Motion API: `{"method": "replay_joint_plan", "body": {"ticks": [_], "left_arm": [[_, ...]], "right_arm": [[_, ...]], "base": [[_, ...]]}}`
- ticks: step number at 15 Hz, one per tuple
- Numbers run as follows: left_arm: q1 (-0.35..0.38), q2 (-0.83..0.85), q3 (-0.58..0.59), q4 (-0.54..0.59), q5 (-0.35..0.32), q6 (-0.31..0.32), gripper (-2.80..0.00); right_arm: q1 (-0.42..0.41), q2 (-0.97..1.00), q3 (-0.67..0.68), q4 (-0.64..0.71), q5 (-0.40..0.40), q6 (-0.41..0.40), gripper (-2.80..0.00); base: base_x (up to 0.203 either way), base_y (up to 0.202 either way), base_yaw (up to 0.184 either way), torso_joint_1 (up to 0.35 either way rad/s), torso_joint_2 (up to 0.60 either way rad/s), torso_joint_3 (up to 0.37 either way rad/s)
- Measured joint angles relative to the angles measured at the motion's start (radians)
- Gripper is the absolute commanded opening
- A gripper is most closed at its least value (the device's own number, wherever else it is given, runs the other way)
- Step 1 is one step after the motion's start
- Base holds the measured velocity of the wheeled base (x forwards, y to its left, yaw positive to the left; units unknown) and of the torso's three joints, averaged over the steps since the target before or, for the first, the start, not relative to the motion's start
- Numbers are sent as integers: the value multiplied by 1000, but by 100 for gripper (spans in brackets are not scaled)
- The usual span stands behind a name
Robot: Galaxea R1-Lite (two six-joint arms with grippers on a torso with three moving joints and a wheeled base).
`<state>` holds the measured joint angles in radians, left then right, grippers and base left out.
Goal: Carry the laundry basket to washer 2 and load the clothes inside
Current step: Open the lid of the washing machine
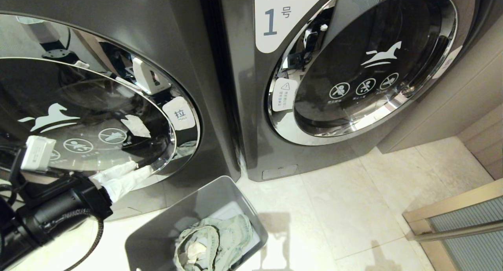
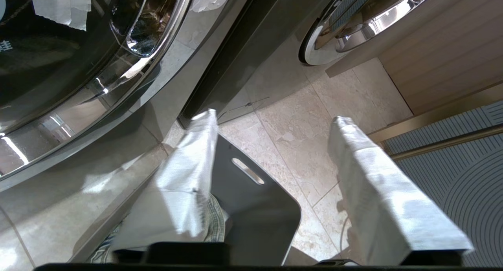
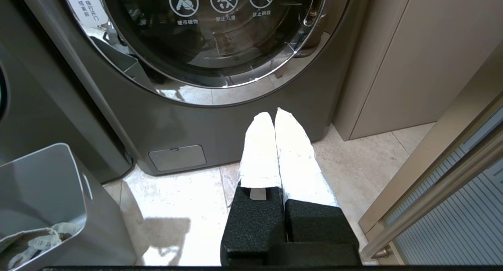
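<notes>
Beside basket rim (image 2: 251, 173), open floor (image 2: 298, 118)

two washers side by side: washer 2 (image 1: 118, 118) on the left, washer 1 (image 1: 353, 66) on the right. laundry basket (image 1: 165, 227) on floor (image 1: 353, 208) just in front of the gap btwn them, clothes (image 1: 214, 243) inside.
</notes>
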<state>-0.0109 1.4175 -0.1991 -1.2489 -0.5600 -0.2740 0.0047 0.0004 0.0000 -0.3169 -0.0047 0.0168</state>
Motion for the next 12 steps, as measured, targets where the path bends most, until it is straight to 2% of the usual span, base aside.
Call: {"method": "replay_joint_plan", "body": {"ticks": [12], "left_arm": [[-4,-116,79,2,4,20,0]], "right_arm": [[0,0,0,0,0,0,-280]], "base": [[0,0,0,0,0,0]]}}
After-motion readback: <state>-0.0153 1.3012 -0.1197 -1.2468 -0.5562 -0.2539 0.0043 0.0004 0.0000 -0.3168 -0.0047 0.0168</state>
